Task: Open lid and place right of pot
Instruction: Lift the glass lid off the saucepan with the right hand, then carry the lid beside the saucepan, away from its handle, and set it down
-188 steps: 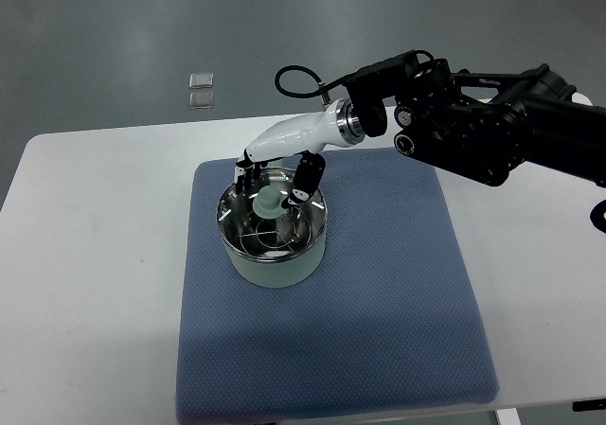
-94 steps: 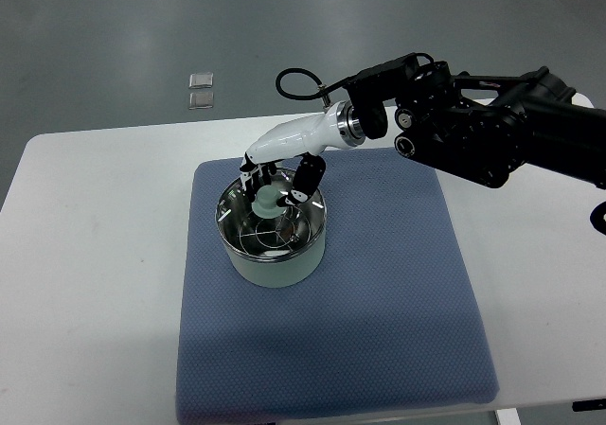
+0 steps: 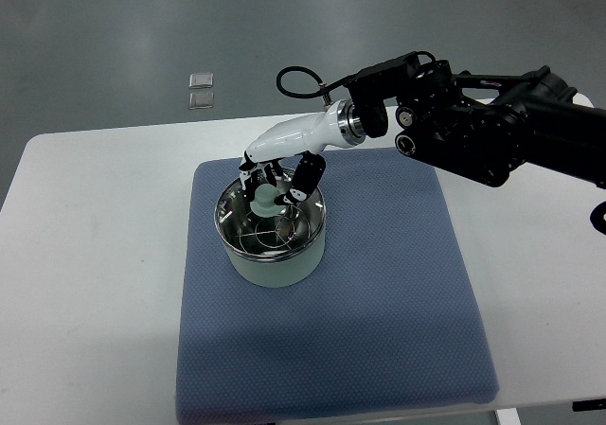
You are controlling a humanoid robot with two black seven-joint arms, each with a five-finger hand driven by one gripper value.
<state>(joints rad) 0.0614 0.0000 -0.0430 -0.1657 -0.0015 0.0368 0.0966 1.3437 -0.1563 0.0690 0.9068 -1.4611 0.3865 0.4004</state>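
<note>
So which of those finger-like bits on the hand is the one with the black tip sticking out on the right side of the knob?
That is the thicker finger right of the lid knob; the thinner fingers sit on the knob's left, over the pot.

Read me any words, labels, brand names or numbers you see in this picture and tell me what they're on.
None can be read. The pot, its lid, the blue mat, the white table and the right hand show no print. The two small squares on the floor are too small to tell.
</note>
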